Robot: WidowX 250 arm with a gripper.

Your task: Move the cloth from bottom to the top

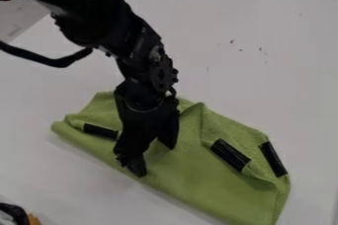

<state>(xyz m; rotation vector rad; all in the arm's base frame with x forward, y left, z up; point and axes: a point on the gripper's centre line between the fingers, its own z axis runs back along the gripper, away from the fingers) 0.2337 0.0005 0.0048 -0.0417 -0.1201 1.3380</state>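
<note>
A folded lime-green fabric cloth [204,184] with short black strips [230,155] lay slantwise across the lower half of a smooth white table [264,71]. Above its left part, a black two-finger robot gripper [153,160] pointed downward, fingers apart, green fabric visible between them.

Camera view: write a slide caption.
Black gripper, fingers apart, over a green cloth with black strips on a white table.
</note>
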